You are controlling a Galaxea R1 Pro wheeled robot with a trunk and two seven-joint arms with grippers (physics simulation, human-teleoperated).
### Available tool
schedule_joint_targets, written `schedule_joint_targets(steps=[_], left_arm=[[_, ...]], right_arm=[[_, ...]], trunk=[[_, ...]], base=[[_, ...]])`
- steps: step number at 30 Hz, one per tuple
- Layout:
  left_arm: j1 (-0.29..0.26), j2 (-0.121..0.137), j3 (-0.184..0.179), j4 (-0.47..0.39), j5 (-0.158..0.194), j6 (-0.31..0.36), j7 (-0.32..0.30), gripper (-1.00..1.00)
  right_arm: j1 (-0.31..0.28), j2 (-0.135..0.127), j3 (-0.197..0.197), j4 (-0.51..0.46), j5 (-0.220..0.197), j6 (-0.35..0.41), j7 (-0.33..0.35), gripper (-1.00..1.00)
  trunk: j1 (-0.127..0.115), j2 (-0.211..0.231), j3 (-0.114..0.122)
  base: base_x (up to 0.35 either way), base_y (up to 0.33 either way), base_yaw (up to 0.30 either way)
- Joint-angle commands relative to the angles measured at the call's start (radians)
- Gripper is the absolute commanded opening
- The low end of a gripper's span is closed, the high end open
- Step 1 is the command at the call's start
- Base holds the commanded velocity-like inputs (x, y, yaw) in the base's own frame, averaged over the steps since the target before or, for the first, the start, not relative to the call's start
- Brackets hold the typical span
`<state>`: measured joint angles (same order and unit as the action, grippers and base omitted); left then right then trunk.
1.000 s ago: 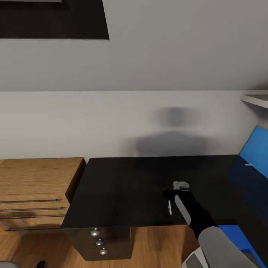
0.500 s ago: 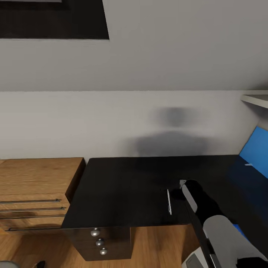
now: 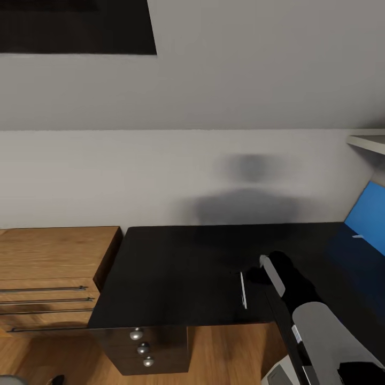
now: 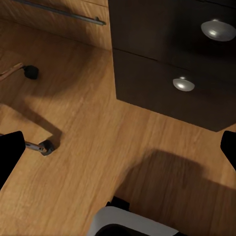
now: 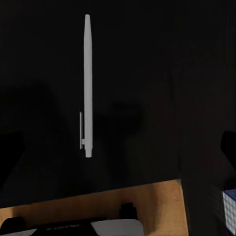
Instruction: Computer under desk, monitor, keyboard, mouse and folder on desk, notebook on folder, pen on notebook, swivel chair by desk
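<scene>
While the pen (image 3: 243, 289) lies loose near the front edge of the desk (image 3: 176, 272), just left of the right gripper (image 5: 118, 147), whose jaws are seemingly spread and empty, no stacking is yet seen, so most is judged left.

The right gripper shows black against the black desk in the head view, so the set of its jaws cannot be told. The desk (image 3: 176, 267) runs off the right edge, as does a blue panel (image 3: 369, 216). In the left wrist view, chair castors (image 4: 46, 146) show without the chair, and the black drawer unit (image 4: 162, 59) is cut off at the frame edge
</scene>
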<state>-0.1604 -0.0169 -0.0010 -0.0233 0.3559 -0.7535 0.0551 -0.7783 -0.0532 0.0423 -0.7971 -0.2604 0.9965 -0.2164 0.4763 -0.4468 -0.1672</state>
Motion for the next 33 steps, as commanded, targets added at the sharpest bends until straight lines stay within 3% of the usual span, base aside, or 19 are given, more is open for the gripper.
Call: schedule_joint_targets(steps=[1,5,12,33], left_arm=[[-0.001,0.0,-0.001,0.0,-0.003,-0.003,0.006,1.0],[-0.001,0.0,-0.001,0.0,-0.003,-0.003,0.006,1.0],[-0.001,0.0,0.001,0.0,-0.004,-0.002,0.008,1.0],[-0.001,0.0,0.001,0.0,-0.005,-0.001,0.009,1.0]], right_arm=[[-0.001,-0.002,0.003,-0.003,-0.01,-0.006,-0.009,1.0],[-0.001,-0.004,0.002,-0.015,-0.01,-0.065,-0.006,1.0],[-0.001,-0.002,0.006,-0.021,-0.01,-0.099,-0.006,1.0],[-0.001,-0.001,0.005,-0.036,-0.01,-0.106,-0.006,1.0]], trunk=[[0.004,-0.009,-0.005],[0.02,-0.037,-0.018],[0.047,-0.086,-0.04],[0.127,-0.233,-0.105]], base=[[0.0,0.0,0.0],[0.0,0.0,0.0],[0.0,0.0,0.0],[0.0,0.0,0.0]])
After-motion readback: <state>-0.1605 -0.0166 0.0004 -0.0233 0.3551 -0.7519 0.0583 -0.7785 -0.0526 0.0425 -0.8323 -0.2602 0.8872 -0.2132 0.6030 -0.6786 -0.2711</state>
